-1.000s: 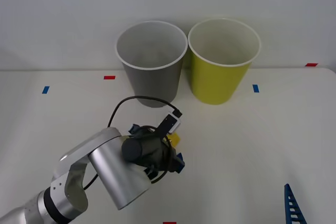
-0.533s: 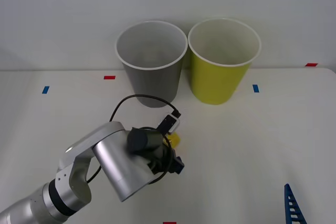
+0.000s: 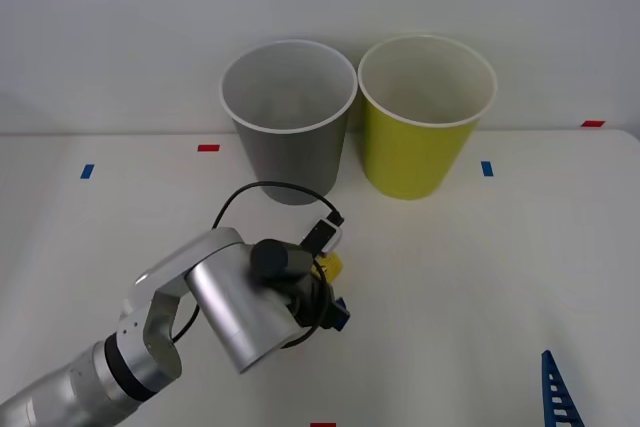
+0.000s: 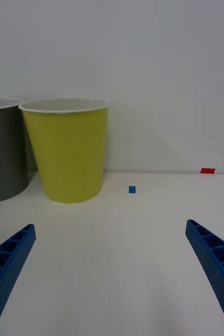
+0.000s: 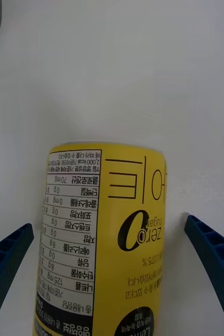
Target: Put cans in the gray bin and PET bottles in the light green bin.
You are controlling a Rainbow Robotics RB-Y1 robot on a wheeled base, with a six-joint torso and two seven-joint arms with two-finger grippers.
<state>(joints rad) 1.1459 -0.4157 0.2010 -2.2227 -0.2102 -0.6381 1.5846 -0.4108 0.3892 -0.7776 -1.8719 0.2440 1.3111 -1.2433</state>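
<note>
From the front camera I am seeing the left arm covering nearly all of the PET bottle [image 3: 331, 266], leaving one yellow sliver. The left wrist view is cutting off the bottle's upper end, cap unseen. The right gripper [image 3: 556, 392] is showing as a blue finger clipped at the frame edge.
</note>
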